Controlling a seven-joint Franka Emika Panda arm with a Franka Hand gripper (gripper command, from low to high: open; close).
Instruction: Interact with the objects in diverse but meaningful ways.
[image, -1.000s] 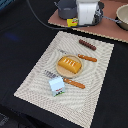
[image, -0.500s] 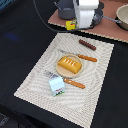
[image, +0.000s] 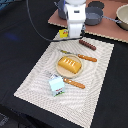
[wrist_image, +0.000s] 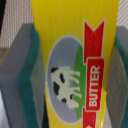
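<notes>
In the wrist view the yellow packet (wrist_image: 75, 65), printed with a cow and "BUTTER" on a red band, fills the space between my grey, green-edged pads (wrist_image: 22, 82), which press on both its sides. In the exterior view my gripper (image: 70, 34) is shut on this yellow packet (image: 63, 34), over the striped mat's (image: 35, 87) far edge. The orange ridged bread loaf (image: 69, 64) lies on a tan plate (image: 58, 72) mid-mat. A light-blue carton (image: 56, 85) stands near the mat's front. A dark brown sausage (image: 87, 45) lies on the mat's far side.
An orange-handled utensil (image: 86, 57) lies beyond the loaf and another (image: 74, 83) in front of it. Grey pots (image: 92, 15) and a pale bowl (image: 122, 15) sit on a brown board (image: 107, 29) at the back. A black cable (image: 31, 22) loops over the dark table.
My gripper, with the yellow packet in it, has moved from over the brown board toward the mat's far edge. The loaf, carton and sausage have not moved.
</notes>
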